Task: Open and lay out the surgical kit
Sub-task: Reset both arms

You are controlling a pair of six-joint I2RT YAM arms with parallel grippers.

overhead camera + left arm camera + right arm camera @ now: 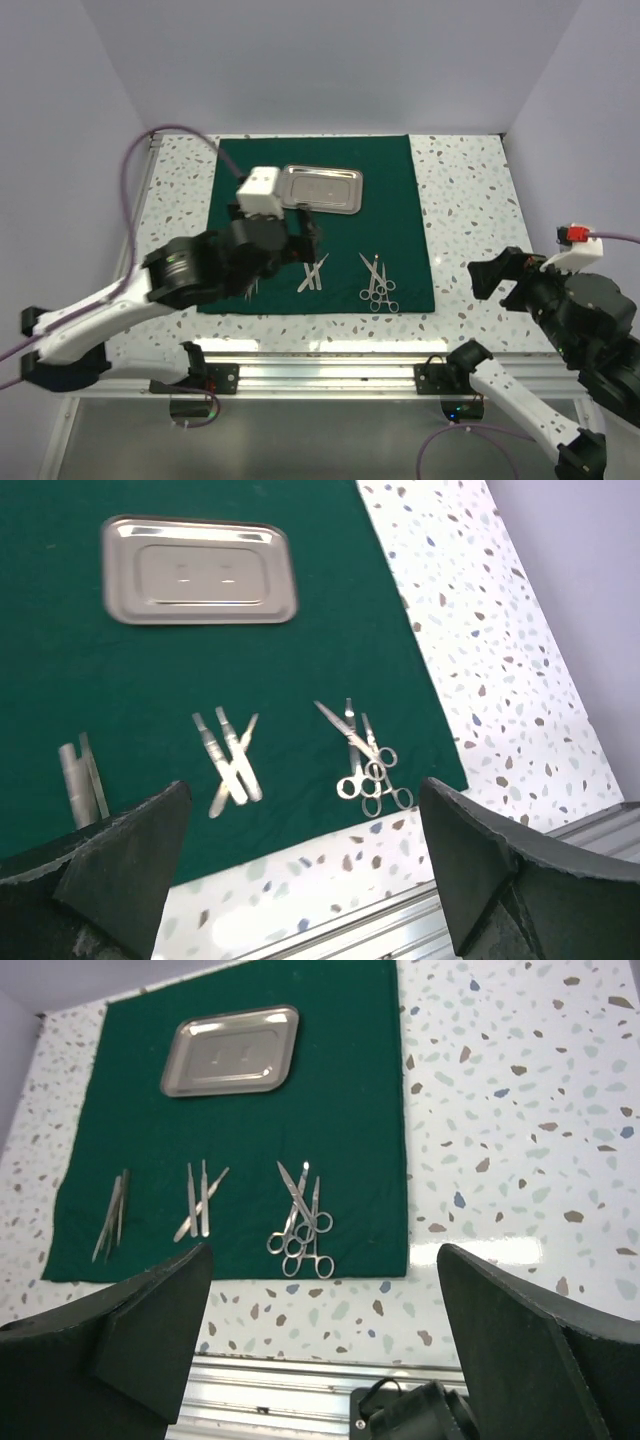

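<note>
The dark green cloth (390, 200) lies spread flat on the table. The shiny steel tray (320, 190) sits on its far middle. Crossed slim silver tools (313, 272) and a pile of scissors and forceps (378, 282) lie near its front edge. In the left wrist view the tray (198, 570), tweezers (82, 780), slim tools (230, 760) and scissors (365, 755) all show. My left gripper (305, 235) hovers open and empty over the cloth (300, 640). My right gripper (495, 280) is open and empty, right of the cloth (350, 1110), above bare table.
The speckled white table (470, 200) has bare strips left and right of the cloth. A metal rail (330, 375) runs along the near edge. Lilac walls enclose the back and sides. A purple cable (135, 170) arcs over the left side.
</note>
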